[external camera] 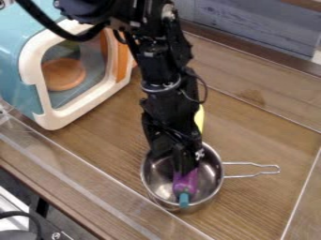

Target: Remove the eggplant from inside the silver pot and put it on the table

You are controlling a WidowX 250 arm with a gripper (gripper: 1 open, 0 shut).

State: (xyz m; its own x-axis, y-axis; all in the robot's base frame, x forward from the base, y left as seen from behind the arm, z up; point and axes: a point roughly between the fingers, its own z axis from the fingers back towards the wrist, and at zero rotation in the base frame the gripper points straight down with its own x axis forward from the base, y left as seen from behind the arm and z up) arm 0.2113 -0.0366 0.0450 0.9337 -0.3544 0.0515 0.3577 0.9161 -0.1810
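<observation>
Single view, from above and in front of the table [269, 103], brown wood grain with a clear raised edge along the near side. Near the middle of the near edge, the silver pot [157, 178], round and shiny, its thin wire loop handle [254, 170] sticking out to the right and held off the tabletop. Inside the pot, the eggplant [185, 183], purple and glossy, lying toward the right half of the bowl with its teal-green stem cap pointing at the near rim (cap close to the wall, contact not clear). Above it, the black arm reaching down from the far top of the picture, almost vertical, with the gripper [179, 169] lowered into the pot mouth directly over the far end of the eggplant. Jaws spread wide, dark fingers standing to either side of the purple body; no grip on the eggplant visible, and touching or just clear impossible to tell from this angle. Just behind the pot and mostly hidden by the arm, a yellow banana [197, 123] showing at the arm's right side. Far left, a pale blue and cream toy oven [51, 70] with an orange-lit window, well apart from the pot.
</observation>
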